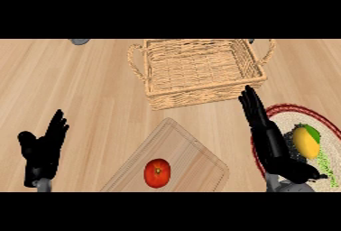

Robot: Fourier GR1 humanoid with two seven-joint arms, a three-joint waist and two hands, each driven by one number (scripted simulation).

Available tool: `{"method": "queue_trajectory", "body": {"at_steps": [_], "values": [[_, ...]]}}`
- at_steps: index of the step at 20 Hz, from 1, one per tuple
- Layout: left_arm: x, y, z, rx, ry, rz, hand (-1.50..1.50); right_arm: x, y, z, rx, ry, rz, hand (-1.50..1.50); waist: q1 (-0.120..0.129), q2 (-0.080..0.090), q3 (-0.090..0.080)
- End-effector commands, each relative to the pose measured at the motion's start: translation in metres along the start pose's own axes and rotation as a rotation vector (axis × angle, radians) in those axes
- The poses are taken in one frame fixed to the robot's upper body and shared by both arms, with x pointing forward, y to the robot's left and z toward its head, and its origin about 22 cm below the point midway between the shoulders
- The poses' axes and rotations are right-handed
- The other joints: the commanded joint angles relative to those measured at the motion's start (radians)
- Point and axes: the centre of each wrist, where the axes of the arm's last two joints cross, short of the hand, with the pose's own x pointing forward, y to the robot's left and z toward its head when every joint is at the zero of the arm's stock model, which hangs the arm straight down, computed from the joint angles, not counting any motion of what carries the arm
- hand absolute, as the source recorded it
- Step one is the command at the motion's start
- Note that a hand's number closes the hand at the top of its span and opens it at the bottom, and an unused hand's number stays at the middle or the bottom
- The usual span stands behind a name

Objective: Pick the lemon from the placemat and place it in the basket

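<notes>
A: Nearest the lens, at 5 o'clock: right hand (pixel 272 140), fingers straight and pointing to 12 o'clock, thumb out toward 4 o'clock. Open, gripping nothing.

B: Confirmed. Lemon (pixel 306 140) location?

A: At 3 o'clock, on placemat (pixel 288 113), just beside the right hand's palm, apart from it as far as visible. Next to something green on the mat. Not yet lifted.

B: Reason for that pose?

A: Probably staged alongside the lemon for a side grasp; thumb spread to leave room for closing round it.

B: Basket (pixel 200 92)?

A: At 12 o'clock, 2 handles, nothing visible inside. Close to the mat, so a short carry likely.

B: Left hand (pixel 41 149)?

A: At 8 o'clock, open, fingers up, resting.

B: Other items?

A: 1 tomato (pixel 157 173) on cutting board (pixel 180 149), at 6 o'clock. No part of the task.
</notes>
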Motion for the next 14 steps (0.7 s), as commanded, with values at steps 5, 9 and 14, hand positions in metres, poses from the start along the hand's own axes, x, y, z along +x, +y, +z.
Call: {"method": "queue_trajectory", "body": {"at_steps": [5, 9, 14], "values": [[-0.035, -0.016, 0.015, -0.136, 0.171, -0.015, 0.00, 0.063, -0.085, -0.052, 0.258, -0.126, -0.149, 1.50, 0.011, 0.002, -0.026], [-0.041, -0.007, 0.019, -0.200, 0.224, -0.025, 0.00, 0.049, -0.073, -0.032, 0.575, -0.140, -0.156, 1.50, 0.009, -0.002, -0.025], [-0.037, -0.014, 0.015, -0.202, 0.245, -0.043, 0.00, 0.056, -0.054, -0.020, 0.473, -0.122, 0.145, -1.50, -0.009, -0.008, -0.028]]}}
